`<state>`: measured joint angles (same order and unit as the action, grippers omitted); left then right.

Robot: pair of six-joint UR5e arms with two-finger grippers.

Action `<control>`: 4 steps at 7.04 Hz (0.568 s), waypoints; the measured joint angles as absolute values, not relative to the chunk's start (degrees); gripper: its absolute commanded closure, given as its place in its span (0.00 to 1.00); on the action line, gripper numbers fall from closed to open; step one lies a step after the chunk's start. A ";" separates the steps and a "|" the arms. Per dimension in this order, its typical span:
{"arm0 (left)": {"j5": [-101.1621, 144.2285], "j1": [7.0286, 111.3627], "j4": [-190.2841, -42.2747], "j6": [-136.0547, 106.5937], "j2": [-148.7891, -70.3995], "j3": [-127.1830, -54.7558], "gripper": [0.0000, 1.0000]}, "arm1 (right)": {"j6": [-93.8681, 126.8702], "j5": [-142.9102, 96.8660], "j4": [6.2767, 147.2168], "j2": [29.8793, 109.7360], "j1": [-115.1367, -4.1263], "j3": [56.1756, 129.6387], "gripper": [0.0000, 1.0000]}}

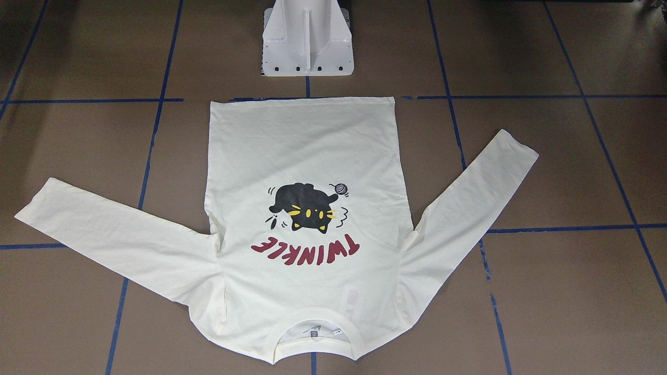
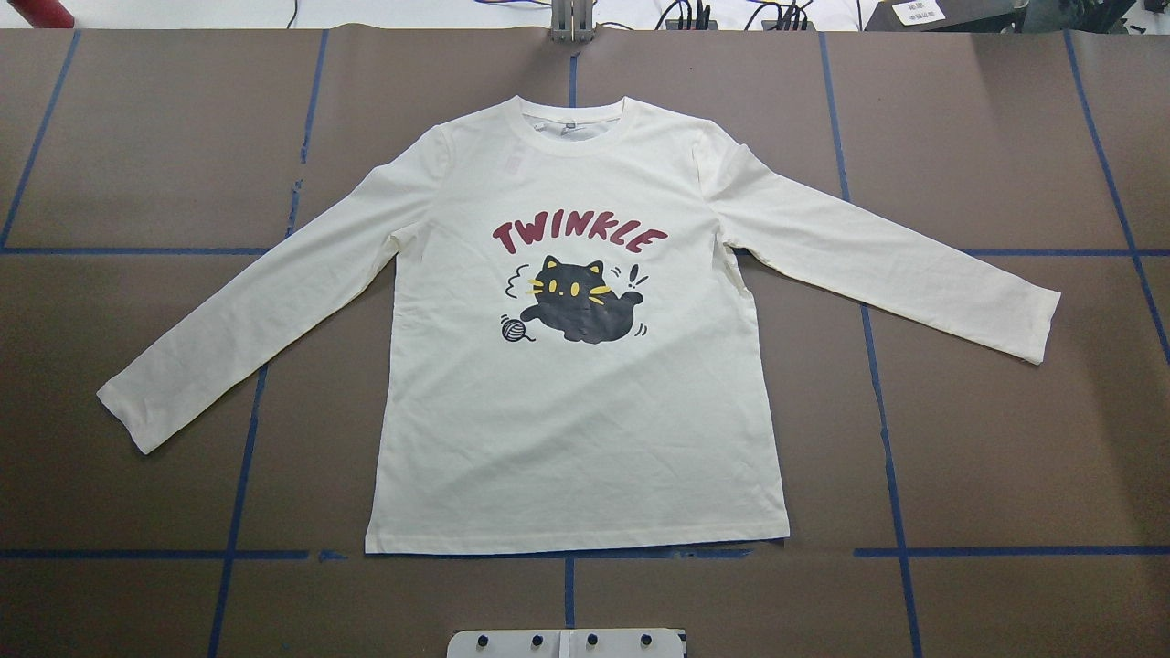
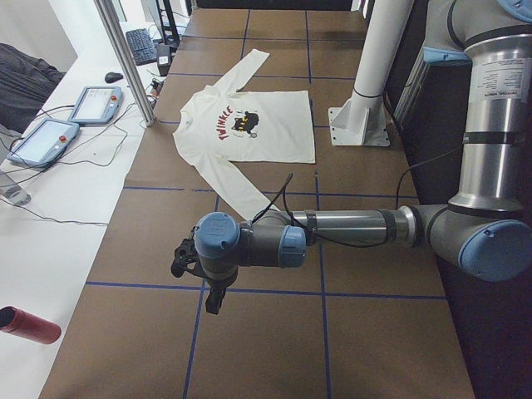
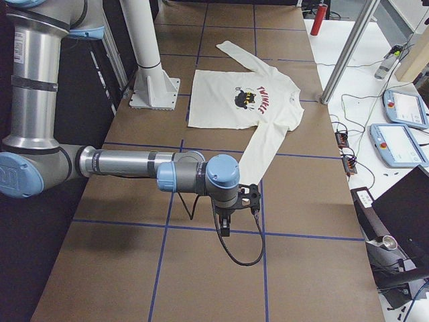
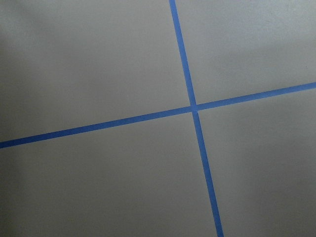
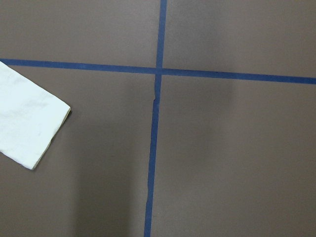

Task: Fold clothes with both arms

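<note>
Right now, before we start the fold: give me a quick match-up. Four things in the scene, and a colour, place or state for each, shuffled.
Things:
1. T-shirt
2. TWINKLE lettering
3. pedestal base
4. left arm

States:
a. white, standing on the table
b. red
c. spread flat, print up, both sleeves out
d. stretched out above bare table, not touching the shirt

Pairs: 1-c, 2-b, 3-a, 4-d
</note>
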<state>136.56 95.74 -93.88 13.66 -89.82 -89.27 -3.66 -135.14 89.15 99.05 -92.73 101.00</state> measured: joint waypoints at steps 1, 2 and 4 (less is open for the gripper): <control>135.58 95.52 -95.07 13.60 -89.90 -89.37 0.00 | -3.59 -135.22 89.13 98.28 -92.68 102.14 0.00; 135.29 95.42 -98.15 13.44 -90.01 -89.31 0.00 | -3.54 -135.25 88.84 96.98 -92.60 103.04 0.00; 134.91 95.39 -109.06 11.22 -91.23 -89.09 0.00 | -3.44 -135.07 81.88 94.67 -92.46 102.79 0.00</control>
